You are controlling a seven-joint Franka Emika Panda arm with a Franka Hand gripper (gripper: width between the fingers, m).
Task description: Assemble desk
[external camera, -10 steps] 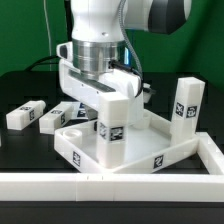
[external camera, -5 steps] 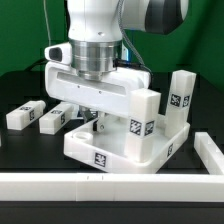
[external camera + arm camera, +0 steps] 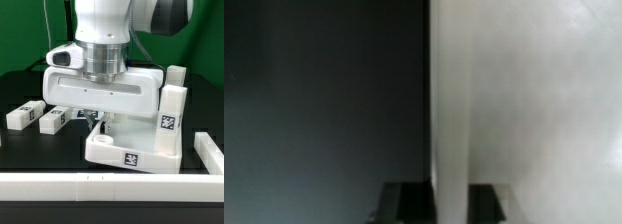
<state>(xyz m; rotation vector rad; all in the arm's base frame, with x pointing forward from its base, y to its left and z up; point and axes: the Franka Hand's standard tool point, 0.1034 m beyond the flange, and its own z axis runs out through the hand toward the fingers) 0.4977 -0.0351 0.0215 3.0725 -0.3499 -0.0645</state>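
The white desk panel (image 3: 140, 147) lies on the black table with two upright legs (image 3: 168, 112) standing in its sockets on the exterior view's right. My gripper (image 3: 97, 119) hangs over the panel's left part, and its big white housing hides the panel's back part. In the wrist view the panel's thin white wall (image 3: 446, 100) runs straight between my two dark fingertips (image 3: 404, 203), and the gripper (image 3: 445, 204) is shut on it. Two loose legs (image 3: 25, 114) with square tags lie on the table at the exterior view's left.
A long white rail (image 3: 100, 184) edges the table along the front and turns up at the exterior view's right (image 3: 211, 152). The second loose leg (image 3: 55, 119) lies close to the panel's left end. Dark cables hang behind the arm.
The gripper has turned and the desk panel has swung round with it. The near upright leg has moved to the exterior view's right, and the far one back. The loose legs have stayed where they were.
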